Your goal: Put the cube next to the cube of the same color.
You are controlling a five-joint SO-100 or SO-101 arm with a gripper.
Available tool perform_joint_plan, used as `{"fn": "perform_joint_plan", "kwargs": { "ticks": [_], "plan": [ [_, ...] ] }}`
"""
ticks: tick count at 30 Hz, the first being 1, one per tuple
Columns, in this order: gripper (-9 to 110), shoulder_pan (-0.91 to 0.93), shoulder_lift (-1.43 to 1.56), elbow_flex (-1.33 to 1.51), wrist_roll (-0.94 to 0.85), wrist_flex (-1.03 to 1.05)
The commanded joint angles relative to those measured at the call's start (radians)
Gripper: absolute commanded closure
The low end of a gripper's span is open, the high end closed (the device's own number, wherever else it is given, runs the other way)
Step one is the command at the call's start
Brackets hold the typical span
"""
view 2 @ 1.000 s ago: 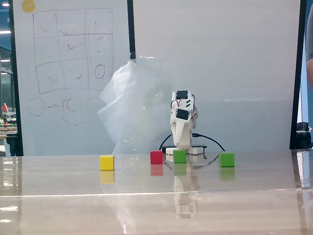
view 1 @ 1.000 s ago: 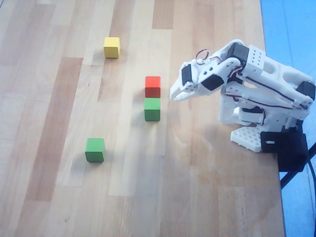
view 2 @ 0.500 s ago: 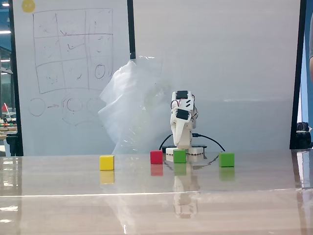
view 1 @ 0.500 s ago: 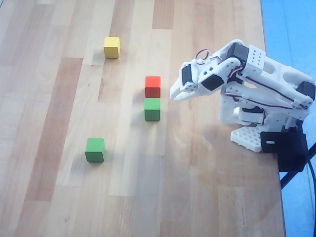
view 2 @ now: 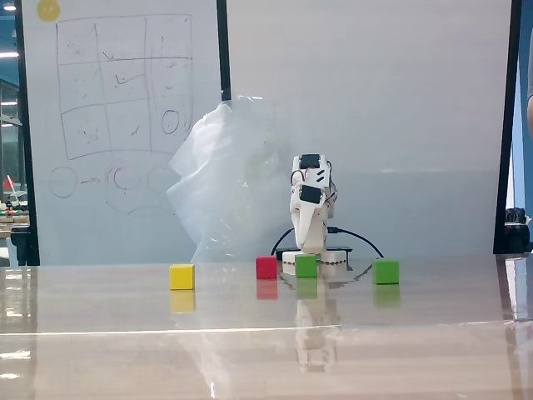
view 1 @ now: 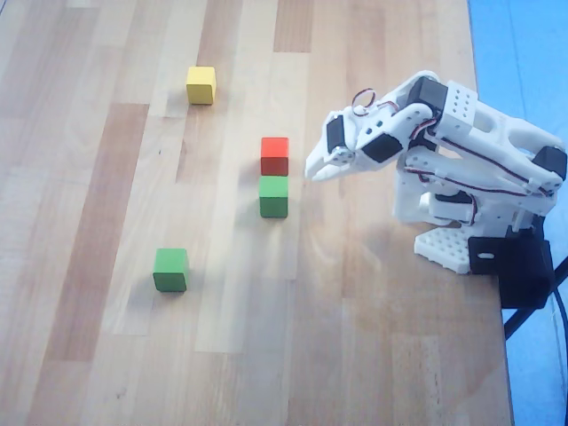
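Observation:
Two small green cubes lie on the wooden table. One green cube (view 1: 273, 196) (view 2: 306, 265) sits just in front of a red cube (view 1: 274, 155) (view 2: 266, 267), nearly touching it. The other green cube (view 1: 170, 269) (view 2: 386, 271) lies apart, further left and lower in the overhead view. My white gripper (view 1: 317, 169) (view 2: 309, 243) hangs folded close to the arm's base, just right of the red cube and the nearer green cube in the overhead view. Its jaws look shut and hold nothing.
A yellow cube (view 1: 201, 85) (view 2: 181, 277) lies at the far upper left in the overhead view. The arm's base (view 1: 448, 244) and a black clamp (view 1: 519, 266) sit at the table's right edge. A whiteboard (view 2: 121, 100) and a plastic bag (view 2: 225, 192) stand behind.

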Motion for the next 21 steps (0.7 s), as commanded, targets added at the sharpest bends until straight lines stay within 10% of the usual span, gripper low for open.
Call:
{"fn": "perform_joint_plan", "kwargs": {
  "ticks": [1,21],
  "plan": [
    [101,0.006,-0.126,-0.199,0.003,0.011],
    [86,-0.005,-1.427,-1.281,0.107,0.333]
  ]
}}
